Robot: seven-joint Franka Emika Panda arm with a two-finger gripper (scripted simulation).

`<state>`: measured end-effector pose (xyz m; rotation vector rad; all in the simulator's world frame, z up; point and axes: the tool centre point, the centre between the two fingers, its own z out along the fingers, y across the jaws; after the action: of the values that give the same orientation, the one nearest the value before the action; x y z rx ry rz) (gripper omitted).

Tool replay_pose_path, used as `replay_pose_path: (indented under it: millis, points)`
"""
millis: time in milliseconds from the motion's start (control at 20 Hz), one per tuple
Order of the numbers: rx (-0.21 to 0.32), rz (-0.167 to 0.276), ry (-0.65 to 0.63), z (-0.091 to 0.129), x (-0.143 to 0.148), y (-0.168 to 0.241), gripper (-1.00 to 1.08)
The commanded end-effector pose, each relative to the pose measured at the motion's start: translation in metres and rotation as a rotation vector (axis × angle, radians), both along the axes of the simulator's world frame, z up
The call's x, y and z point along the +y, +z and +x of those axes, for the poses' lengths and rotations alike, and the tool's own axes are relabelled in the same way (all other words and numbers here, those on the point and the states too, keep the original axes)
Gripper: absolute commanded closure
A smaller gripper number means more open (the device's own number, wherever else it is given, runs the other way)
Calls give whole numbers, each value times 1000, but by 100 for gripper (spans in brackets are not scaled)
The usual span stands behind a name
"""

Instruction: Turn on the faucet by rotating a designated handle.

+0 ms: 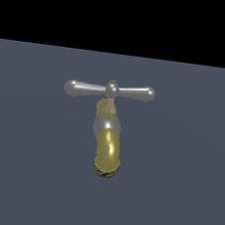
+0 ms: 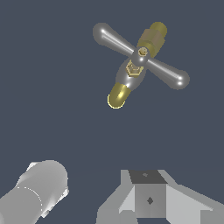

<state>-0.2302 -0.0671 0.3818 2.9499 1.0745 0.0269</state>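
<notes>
Item 1: small faucet [image 1: 107, 134] with a curved, shiny gold-brass spout [image 1: 108, 155], a silver collar [image 1: 103, 125] and a thin brass stem. It stood alone on a plain slate-grey desk [image 1: 21, 173], near the middle of the exterior view. The spout's mouth faced that camera and hung low, close to the desk surface.

Item 2: slim, shiny chrome crossbar handle [image 1: 110, 89], two tapered arms ending in rounded bulbs and joined at a central ball hub. It sat atop the stem, nearly level, one bulb toward the exterior view's left and the other toward its right, the right one a touch higher. In the wrist view the handle [image 2: 141, 56] lay diagonally across the brass body, seen from above, with the spout tip [image 2: 117, 97] showing beneath it.

Item 3: grey tool [image 2: 148, 201], visible only in the wrist view, as a blocky body at the frame edge beside a pale cylindrical part [image 2: 37, 190]. It was well apart from the faucet, touching nothing. Its fingertips lay out of frame; whether they were spread or closed could not be told.
</notes>
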Motion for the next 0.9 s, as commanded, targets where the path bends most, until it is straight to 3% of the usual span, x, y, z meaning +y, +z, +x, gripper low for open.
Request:
replay_pose_path:
  millis: [0,850]
  points:
    - [1,-1,63,5,-6,-11,108]
    - [7,-10,475,50,-34,-84,108]
